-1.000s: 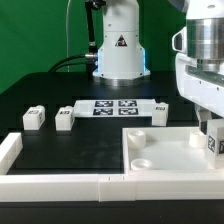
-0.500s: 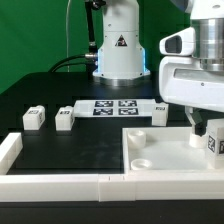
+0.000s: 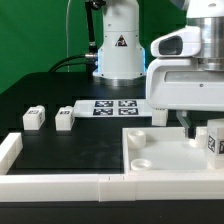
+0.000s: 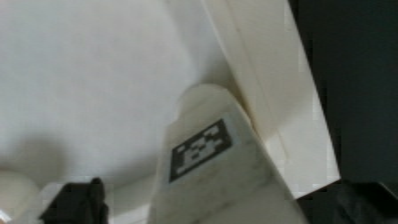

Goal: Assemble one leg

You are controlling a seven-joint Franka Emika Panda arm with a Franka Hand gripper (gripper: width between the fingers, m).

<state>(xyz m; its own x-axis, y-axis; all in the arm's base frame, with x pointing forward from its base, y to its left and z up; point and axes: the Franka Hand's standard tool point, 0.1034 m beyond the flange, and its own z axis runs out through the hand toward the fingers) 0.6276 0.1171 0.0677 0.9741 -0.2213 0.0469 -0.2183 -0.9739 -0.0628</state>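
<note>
No brand or readable text — only black-and-white square tags on the parts, plus a dark triangle mark on the robot base [image 3: 119,42] at the back. Marker board [image 3: 113,107] is thin, flat, white, w/ several tags, lying on the black matte worktop [image 3: 70,150]. Panel [image 3: 170,160] is white smooth plastic, square, tray-like w/ raised rim and round bosses inside. Two legs [image 3: 33,118] and [image 3: 64,118] — small chunky white blocks — sit side by side at the exterior view's left, well apart from the arm. Another leg [image 3: 214,139] stands in the panel at the exterior view's right edge, by the rim; wrist view shows it [image 4: 222,150] close, tag facing the camera. Jaws [image 3: 194,125] hang just beside it — spread open.
</note>
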